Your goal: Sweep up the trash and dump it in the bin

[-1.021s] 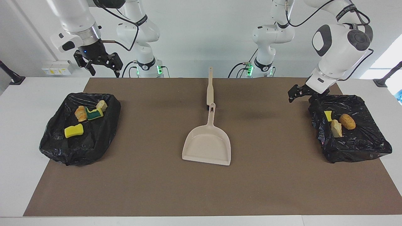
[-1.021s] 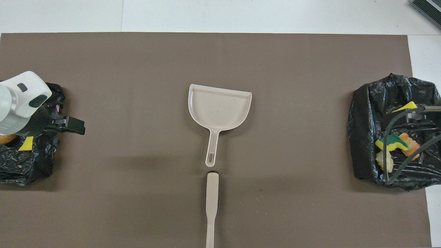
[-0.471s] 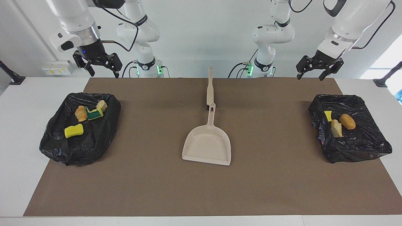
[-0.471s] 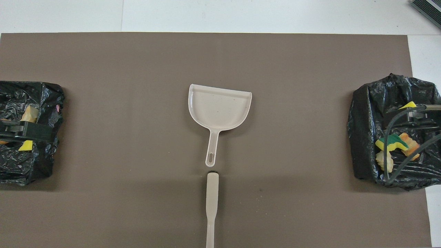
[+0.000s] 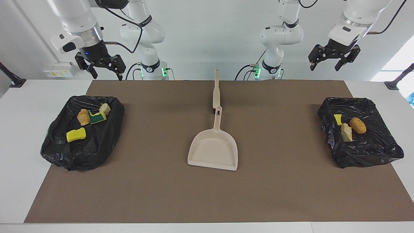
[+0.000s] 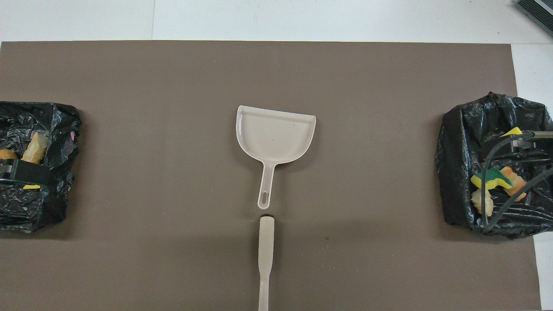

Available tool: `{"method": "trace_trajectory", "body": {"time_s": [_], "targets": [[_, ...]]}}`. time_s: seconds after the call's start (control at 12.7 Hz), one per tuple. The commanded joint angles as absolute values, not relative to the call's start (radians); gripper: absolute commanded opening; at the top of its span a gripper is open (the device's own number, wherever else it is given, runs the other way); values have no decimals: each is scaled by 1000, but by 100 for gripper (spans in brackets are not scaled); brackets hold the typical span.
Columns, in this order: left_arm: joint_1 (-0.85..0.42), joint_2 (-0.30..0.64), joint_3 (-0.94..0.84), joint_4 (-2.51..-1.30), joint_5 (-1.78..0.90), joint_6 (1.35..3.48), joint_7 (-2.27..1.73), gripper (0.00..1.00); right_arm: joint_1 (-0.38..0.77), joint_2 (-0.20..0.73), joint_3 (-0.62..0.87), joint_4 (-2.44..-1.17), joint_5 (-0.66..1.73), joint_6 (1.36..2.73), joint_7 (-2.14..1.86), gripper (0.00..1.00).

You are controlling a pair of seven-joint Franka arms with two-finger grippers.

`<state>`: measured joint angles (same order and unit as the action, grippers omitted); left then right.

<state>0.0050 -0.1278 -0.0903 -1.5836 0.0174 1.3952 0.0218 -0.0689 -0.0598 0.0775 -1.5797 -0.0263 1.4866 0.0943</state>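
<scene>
1. I see a white tabletop (image 5: 19,136) under a brown mat (image 5: 278,194), with the beige dustpan (image 5: 214,152) at mid-mat, empty, its handle toward the robots.
2. The brush handle (image 5: 215,89) lies just past the dustpan's handle, in line with it, so I judge both tools are parked.
3. The trash sits in two black bag-lined bins. The bin toward the right arm's end (image 5: 84,131) holds a yellow sponge (image 5: 76,134), a green-backed sponge (image 5: 96,117), a croissant (image 5: 83,116) and a pale chunk (image 5: 104,108).
4. The bin toward the left arm's end (image 5: 360,131) holds a bread roll (image 5: 357,125), a pale chunk (image 5: 346,132) and a yellow sponge bit (image 5: 338,119).
5. The left gripper (image 5: 333,61) and right gripper (image 5: 101,68) hang raised, fingers apart and empty; the job looks done.
</scene>
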Motion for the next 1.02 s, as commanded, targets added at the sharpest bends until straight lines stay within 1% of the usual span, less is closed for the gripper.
{"method": "trace_trajectory", "body": {"time_s": [0.0,0.16,0.94], "targets": [[5,-117,-83,-1560,-6,1381,20,100,-72,-57,75,-1577,-14,1500,109,100],[6,-123,-80,-1572,-18,1426,15,100,-72,-57,75,-1577,-14,1500,109,100],[11,-127,-80,-1574,-15,1413,20,100,-72,-57,75,-1577,-14,1500,109,100]]}}
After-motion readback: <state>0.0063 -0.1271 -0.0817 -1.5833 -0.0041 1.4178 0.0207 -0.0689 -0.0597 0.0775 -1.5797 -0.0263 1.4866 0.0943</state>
